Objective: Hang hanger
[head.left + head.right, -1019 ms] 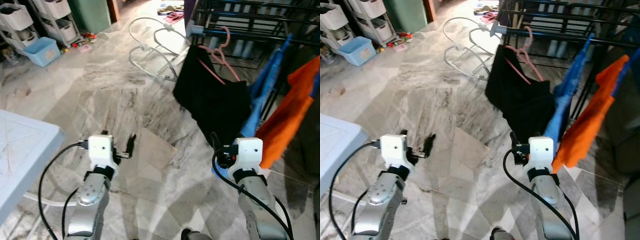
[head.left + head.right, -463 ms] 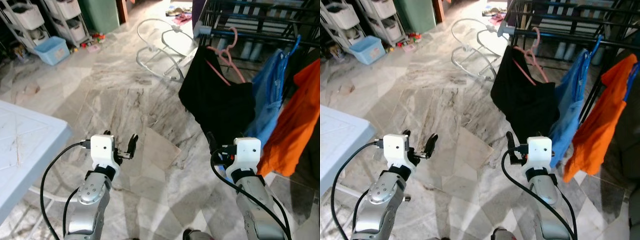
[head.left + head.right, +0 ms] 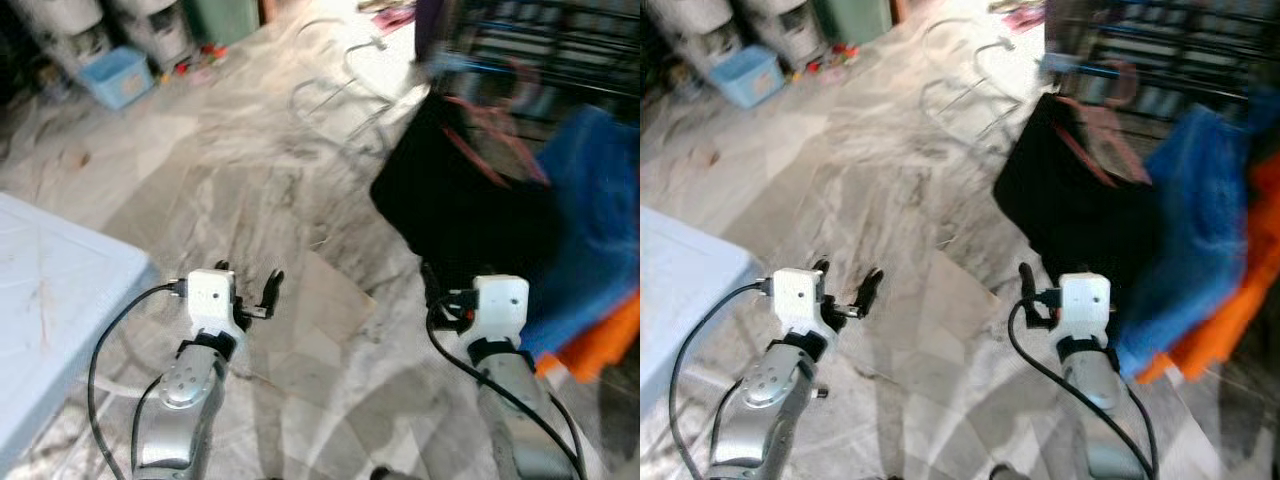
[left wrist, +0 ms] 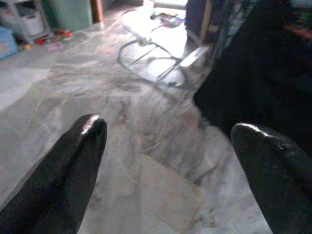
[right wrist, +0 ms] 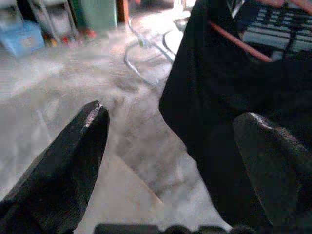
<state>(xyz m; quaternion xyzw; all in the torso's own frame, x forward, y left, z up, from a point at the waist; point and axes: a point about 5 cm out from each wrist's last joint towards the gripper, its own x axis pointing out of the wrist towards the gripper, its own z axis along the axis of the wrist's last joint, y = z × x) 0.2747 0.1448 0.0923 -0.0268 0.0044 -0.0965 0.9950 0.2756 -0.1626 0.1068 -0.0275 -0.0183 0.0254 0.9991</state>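
- Hanger (image 3: pixel 1102 135), pink, sits hooked on the drying rack (image 3: pixel 1160 40) at far right, carrying a black garment (image 3: pixel 1065 205); by that the hanging looks done, though blur hides the hook's seat.
- Blue garment (image 3: pixel 1190 230) and orange garment (image 3: pixel 1215 325) hang right of it.
- Left gripper (image 4: pixel 170 146) is spread and empty over the marble floor (image 3: pixel 250 190).
- Right gripper (image 5: pixel 175 146), released too, faces the black garment, holding nothing.

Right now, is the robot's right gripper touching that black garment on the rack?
Apart. In the right wrist view the right gripper has its fingers spread with nothing between them, and the black garment hangs beyond the tips.
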